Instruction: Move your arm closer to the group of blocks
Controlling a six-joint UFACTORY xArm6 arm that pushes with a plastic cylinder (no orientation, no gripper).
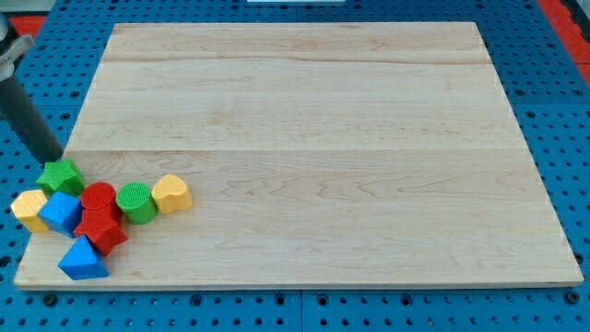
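End effector: a straight dark rod with no jaws to open or close; my tip [55,159] grips nothing and sits at the bench's left edge.
Green block [61,175]: star-like plastic piece, touching my tip just below it.
Yellow block [30,209]: below-left of my tip.
Blue cube [61,212]: below my tip.
Blue triangular block [82,259]: farthest below.
Red cylinder [98,197]: below-right.
Red block [100,231]: under that cylinder.
Green cylinder [136,203]: further right.
Yellow heart-like block [171,194]: rightmost of the group.
Bench [332,138]: pale wooden board on blue pegboard [562,92].
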